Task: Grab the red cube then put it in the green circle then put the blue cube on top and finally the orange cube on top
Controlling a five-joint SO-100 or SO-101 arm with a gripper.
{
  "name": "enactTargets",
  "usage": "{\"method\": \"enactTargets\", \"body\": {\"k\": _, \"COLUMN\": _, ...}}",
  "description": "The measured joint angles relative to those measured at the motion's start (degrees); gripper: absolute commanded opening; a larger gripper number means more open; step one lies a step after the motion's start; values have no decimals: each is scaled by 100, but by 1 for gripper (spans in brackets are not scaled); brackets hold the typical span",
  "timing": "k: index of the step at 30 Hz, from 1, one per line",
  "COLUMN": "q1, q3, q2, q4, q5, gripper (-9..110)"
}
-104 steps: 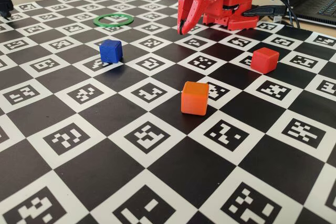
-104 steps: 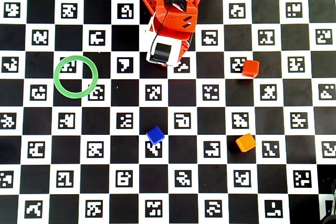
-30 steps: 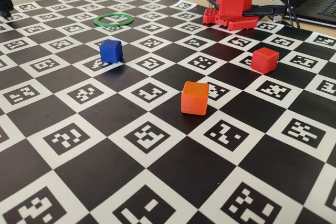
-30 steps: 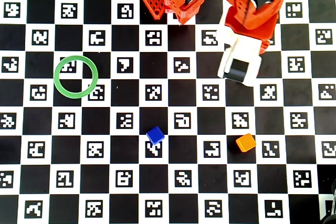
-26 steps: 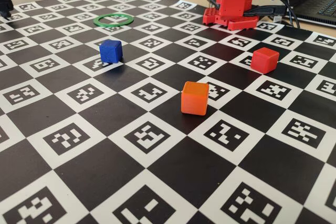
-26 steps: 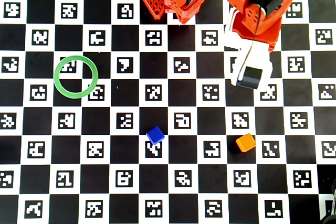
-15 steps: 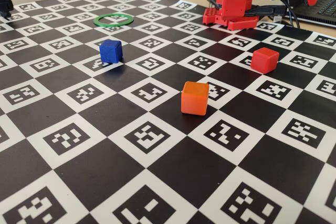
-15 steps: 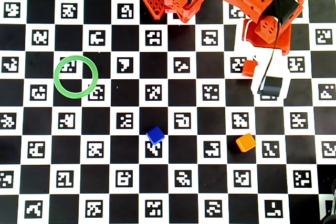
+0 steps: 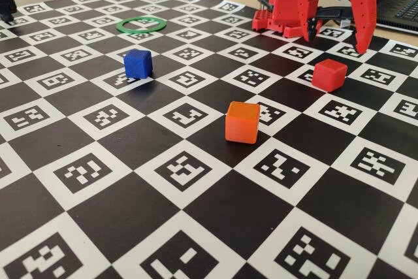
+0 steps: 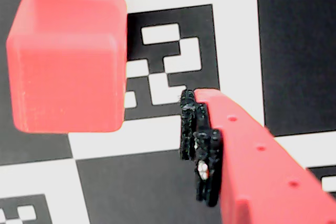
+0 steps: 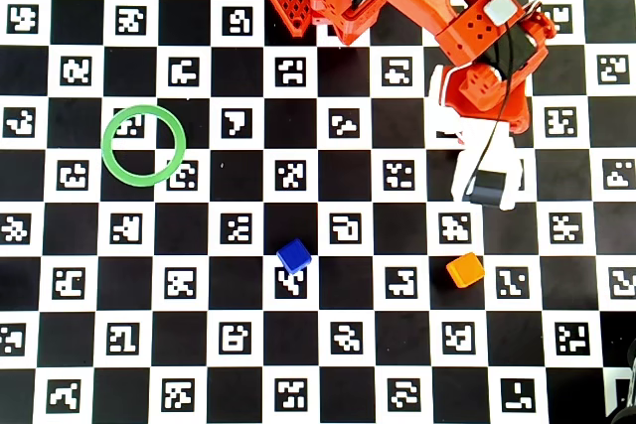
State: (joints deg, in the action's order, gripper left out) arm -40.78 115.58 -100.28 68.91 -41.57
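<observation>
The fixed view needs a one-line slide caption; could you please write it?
Open gripper above the red cube; orange cube, blue cube and ring wait.

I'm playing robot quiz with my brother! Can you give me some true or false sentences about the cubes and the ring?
1. The ring is empty. True.
2. The blue cube sits on top of the orange cube. False: both rest on the board, well apart.
3. The tool hangs above the red cube. True.
4. The tool is squeezing the red cube. False: the fixed view shows its fingers spread above the cube, and the cube is on the board.
5. In the fixed view the orange cube is the nearest cube to the camera. True.
</observation>
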Motion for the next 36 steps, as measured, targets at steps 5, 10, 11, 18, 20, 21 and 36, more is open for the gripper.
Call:
{"method": "enactTargets", "body": {"k": 5, "q1": -9, "q3": 211, "q2": 114, "q4": -299, "q5": 114, "gripper": 38}}
{"method": "enactTargets", "body": {"k": 10, "q1": -97, "q3": 439, "q2": 299, "q4": -642, "q5": 202, "gripper": 38}}
{"method": "enactTargets", "body": {"k": 11, "q1": -97, "q3": 475, "q2": 352, "q4": -712, "q5": 220, "gripper": 38}}
{"method": "enactTargets", "body": {"k": 18, "q1": -141, "q3": 747, "q2": 501, "q4": -1116, "q5": 422, "gripper": 38}}
{"method": "enactTargets", "body": {"k": 20, "q1": -193, "q3": 817, "q2": 545, "q4": -1230, "q5": 439, "gripper": 38}}
{"method": "enactTargets", "body": {"k": 21, "q1": -211, "q3": 817, "q2": 571, "q4": -1257, "q5": 457, "gripper": 38}}
{"method": "enactTargets", "body": {"k": 36, "q1": -352, "q3": 817, "q2": 650, "q4": -1310, "q5": 712, "gripper": 31}}
